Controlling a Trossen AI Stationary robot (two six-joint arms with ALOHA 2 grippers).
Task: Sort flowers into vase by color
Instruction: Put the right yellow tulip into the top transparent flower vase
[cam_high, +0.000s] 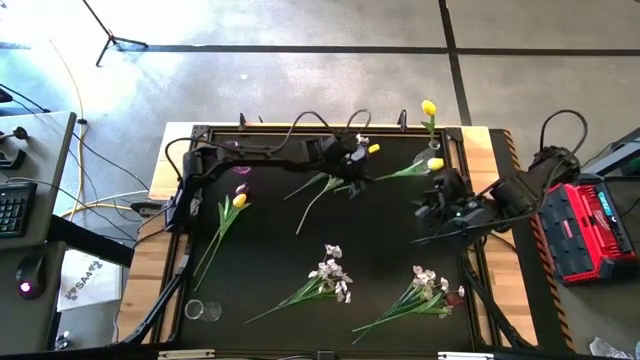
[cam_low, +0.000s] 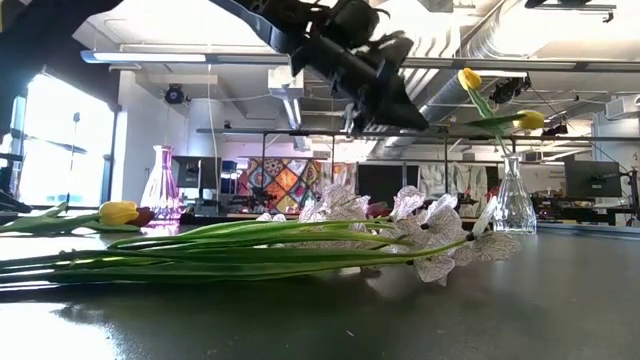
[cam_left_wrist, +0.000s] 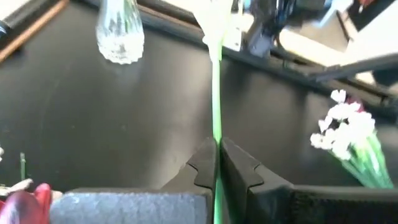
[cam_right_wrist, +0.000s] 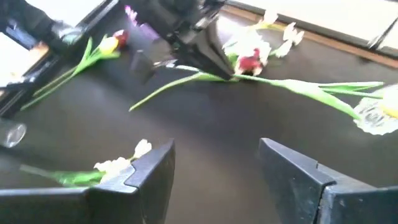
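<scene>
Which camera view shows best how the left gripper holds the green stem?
The left wrist view: the left gripper is shut on the green stem, which runs between its fingers. The high view shows the gripper small; the low view shows it dark from below; the right wrist view shows it farther off.

The right gripper (cam_right_wrist: 214, 174) hangs over the dark tabletop (cam_right_wrist: 217, 130) with its two fingers (cam_right_wrist: 149, 171) spread wide and nothing between them. Beyond it, the left gripper (cam_right_wrist: 214, 62) pinches a long green stem (cam_right_wrist: 298, 86) beside a maroon tulip (cam_right_wrist: 249, 62). A yellow tulip (cam_right_wrist: 109, 43) lies farther off.
</scene>
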